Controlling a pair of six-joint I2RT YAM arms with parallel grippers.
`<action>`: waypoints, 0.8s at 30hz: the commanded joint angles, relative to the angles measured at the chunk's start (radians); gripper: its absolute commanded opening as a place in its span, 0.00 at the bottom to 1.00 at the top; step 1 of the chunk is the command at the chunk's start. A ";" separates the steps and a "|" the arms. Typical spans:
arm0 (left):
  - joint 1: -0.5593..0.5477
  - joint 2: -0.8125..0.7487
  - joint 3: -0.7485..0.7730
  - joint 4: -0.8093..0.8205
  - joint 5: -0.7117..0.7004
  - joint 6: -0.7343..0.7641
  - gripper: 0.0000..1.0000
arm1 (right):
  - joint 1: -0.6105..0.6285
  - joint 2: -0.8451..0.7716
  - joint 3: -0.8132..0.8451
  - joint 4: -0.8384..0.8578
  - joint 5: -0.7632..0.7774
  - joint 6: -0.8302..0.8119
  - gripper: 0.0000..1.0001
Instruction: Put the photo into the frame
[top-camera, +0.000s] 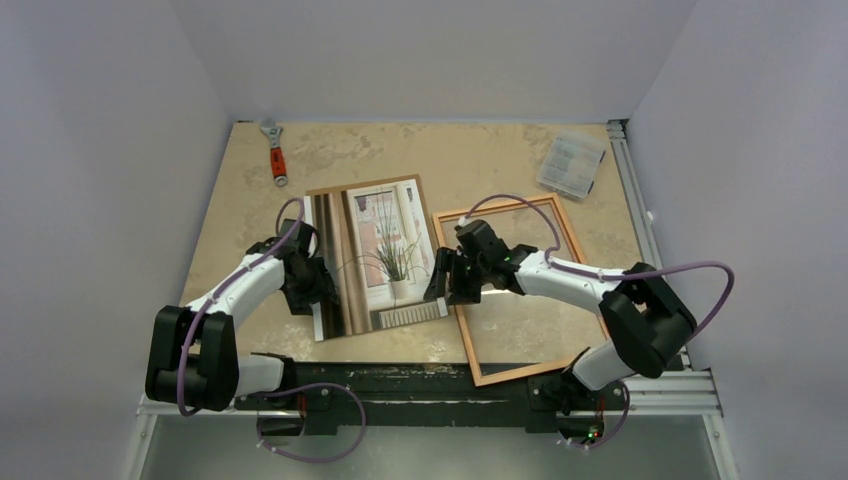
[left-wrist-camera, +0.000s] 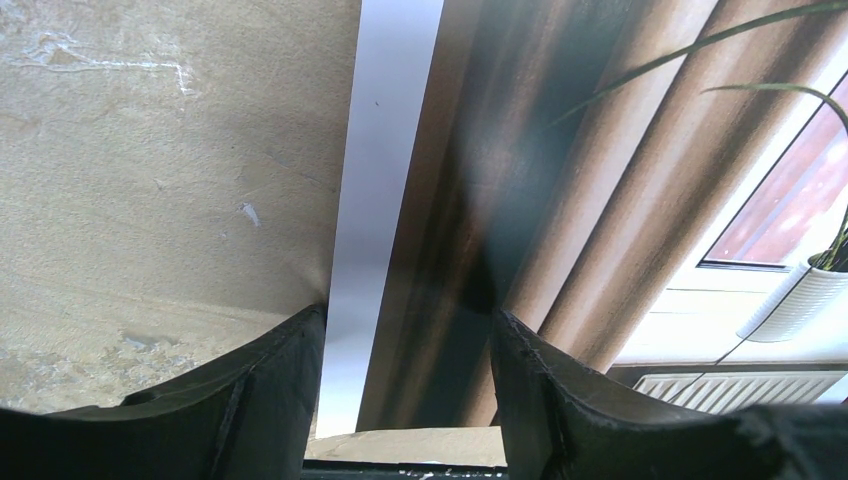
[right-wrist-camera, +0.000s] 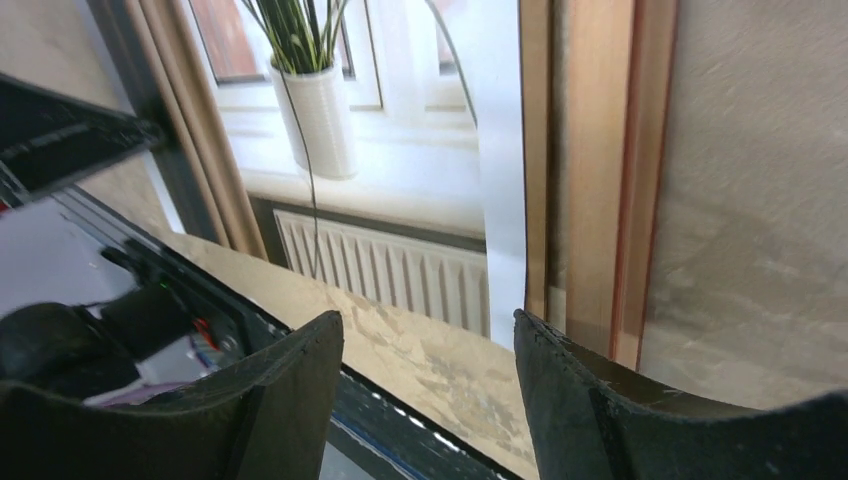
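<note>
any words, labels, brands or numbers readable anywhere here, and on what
None: no text can be read in any view.
photo: a plant at a window, no writing.
frame: bare wood, no label.
wrench and clear plastic box: any marking is too small to read.

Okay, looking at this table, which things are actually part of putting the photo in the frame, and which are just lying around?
For the job:
- the photo, face up between the arms
- the frame, beside it on the right

Just lying about:
- the orange-handled wrench, far left corner
- the clear plastic box, far right corner
</note>
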 joint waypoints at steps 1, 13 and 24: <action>0.004 0.021 -0.003 0.042 -0.003 0.017 0.59 | -0.043 -0.010 -0.034 0.215 -0.095 0.095 0.62; 0.004 0.019 -0.005 0.043 0.002 0.018 0.59 | -0.076 0.063 -0.067 0.239 -0.096 0.152 0.61; 0.004 0.020 -0.005 0.043 0.000 0.017 0.56 | -0.072 0.089 -0.001 0.035 0.015 0.001 0.61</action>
